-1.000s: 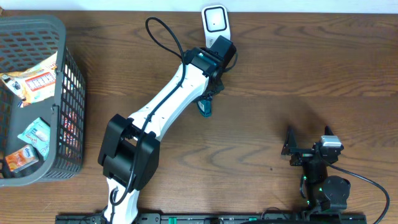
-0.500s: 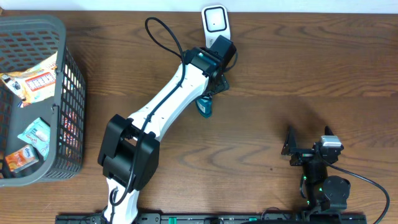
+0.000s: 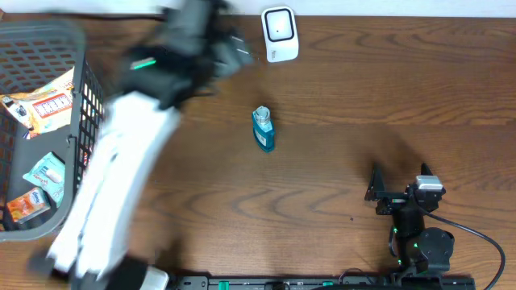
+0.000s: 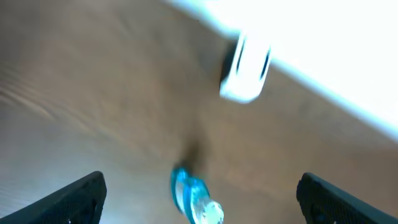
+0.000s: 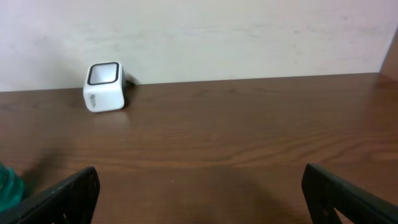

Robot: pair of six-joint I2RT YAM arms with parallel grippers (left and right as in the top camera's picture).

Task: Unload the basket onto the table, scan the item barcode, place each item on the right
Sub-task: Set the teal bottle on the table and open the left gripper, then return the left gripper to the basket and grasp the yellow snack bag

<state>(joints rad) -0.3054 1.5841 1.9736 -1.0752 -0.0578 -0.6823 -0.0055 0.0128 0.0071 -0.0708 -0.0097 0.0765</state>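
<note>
Arm (image 3: 121,177) slants blurred beside basket (image 3: 32,36), its left gripper (image 3: 226,44) spread wide, empty

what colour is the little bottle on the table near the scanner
Teal blue bottle, sharpest in the overhead view.

Blue bottle (image 3: 264,129), wht scanner (image 3: 280,34), gry basket (image 3: 40,36).

Overhead top-down; L wrist tilted down, R wrist low; all share scanner (image 3: 279,34).
</note>
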